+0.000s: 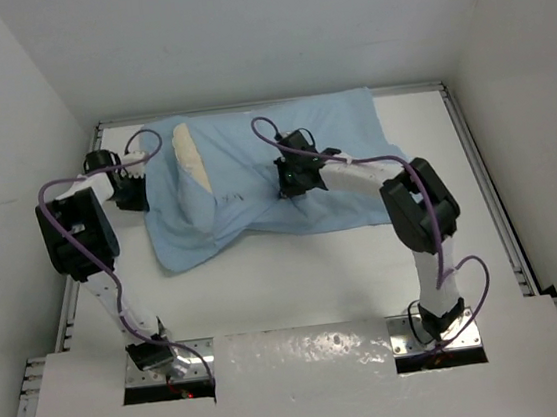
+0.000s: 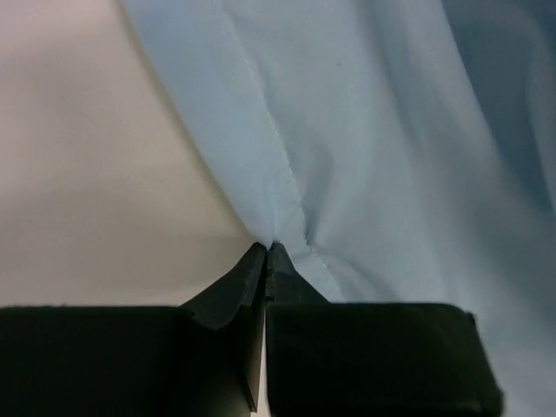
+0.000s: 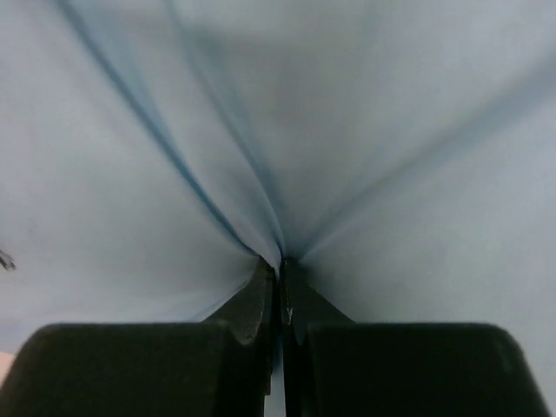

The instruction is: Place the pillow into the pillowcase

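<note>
As seen from above, pillowcase (image 1: 351, 135) spread over far counter (image 1: 316, 275), pillow (image 1: 192, 158) showing at its left mouth, left gripper (image 1: 134, 197) pinched shut on its left edge, right gripper (image 1: 288, 189) likewise mid-cloth.

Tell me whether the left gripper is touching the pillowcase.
Touching. The left wrist view shows the left gripper shut on a pinch of the pillowcase, creases fanning from its tips.
</note>
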Tool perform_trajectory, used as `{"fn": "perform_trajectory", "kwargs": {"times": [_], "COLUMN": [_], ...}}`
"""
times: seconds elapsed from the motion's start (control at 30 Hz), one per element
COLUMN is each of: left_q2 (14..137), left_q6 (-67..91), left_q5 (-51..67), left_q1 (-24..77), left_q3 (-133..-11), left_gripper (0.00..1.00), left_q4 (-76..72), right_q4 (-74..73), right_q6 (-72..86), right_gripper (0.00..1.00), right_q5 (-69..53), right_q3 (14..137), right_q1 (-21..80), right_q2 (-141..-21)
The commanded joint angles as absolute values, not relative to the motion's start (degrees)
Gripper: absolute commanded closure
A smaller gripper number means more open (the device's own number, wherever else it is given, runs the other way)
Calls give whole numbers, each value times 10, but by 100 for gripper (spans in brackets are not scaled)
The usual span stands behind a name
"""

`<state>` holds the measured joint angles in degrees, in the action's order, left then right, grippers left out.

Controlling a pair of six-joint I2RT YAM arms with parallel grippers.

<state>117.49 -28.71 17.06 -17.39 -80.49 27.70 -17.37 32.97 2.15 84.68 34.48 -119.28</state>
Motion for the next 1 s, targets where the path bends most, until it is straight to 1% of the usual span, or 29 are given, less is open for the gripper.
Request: {"fn": "perform_trajectory", "kwargs": {"times": [0.0, 0.03, 0.1, 0.17, 0.2, 0.23, 0.27, 0.3, 0.37, 0.4, 0.43, 0.47, 0.5, 0.53, 0.57, 0.6, 0.67, 0.73, 0.8, 0.87, 0.97], "left_q2": [1110, 1068, 1015, 987, 962, 951, 943, 933, 935, 946, 952, 958, 976, 989, 1003, 1036, 1078, 1086, 1085, 1087, 1102], "left_q6": [-356, -368, -405, -456, -476, -516, -528, -528, -494, -476, -453, -394, -366, -344, -304, -291, -262, -235, -199, -186, -174], "left_q5": [142, 139, 131, 141, 168, 188, 228, 245, 285, 324, 340, 347, 351, 346, 339, 340, 338, 317, 289, 265, 212], "left_q1": [-182, -184, -189, -189, -189, -189, -188, -189, -189, -187, -185, -182, -178, -173, -161, -154, -138, -128, -118, -100, -70], "left_q3": [-676, -657, -621, -626, -636, -671, -696, -720, -791, -809, -823, -835, -835, -834, -837, -842, -861, -863, -853, -850, -848], "left_gripper": [100, 100, 100, 100, 98, 80, 66, 58, 45, 45, 47, 54, 61, 67, 68, 68, 61, 53, 48, 46, 44], "left_q4": [323, 329, 372, 459, 494, 565, 599, 619, 636, 632, 601, 577, 552, 513, 498, 491, 484, 437, 396, 353, 316], "right_q4": [-206, -204, -209, -239, -256, -292, -307, -320, -352, -360, -376, -379, -378, -364, -353, -339, -280, -211, -176, -140, -123], "right_q6": [328, 320, 283, 247, 232, 206, 196, 185, 157, 151, 150, 157, 165, 175, 177, 178, 186, 194, 187, 171, 167], "right_gripper": [100, 100, 100, 100, 100, 100, 96, 81, 60, 43, 35, 30, 28, 25, 23, 22, 19, 18, 17, 14, 11], "right_q5": [29, 29, 7, 3, 17, 36, 60, 80, 96, 90, 60, 50, 42, 35, 32, 32, 19, 7, 16, 52, 107], "right_q3": [715, 656, 595, 572, 569, 572, 578, 604, 654, 721, 761, 796, 862, 889, 910, 942, 961, 962, 969, 983, 1018], "right_q1": [323, 323, 323, 323, 323, 323, 322, 321, 319, 320, 321, 328, 334, 342, 364, 376, 410, 431, 469, 505, 529], "right_q2": [-1103, -1082, -1028, -999, -978, -968, -959, -952, -952, -958, -979, -991, -1004, -1015, -1035, -1045, -1068, -1083, -1111, -1145, -1186]}}
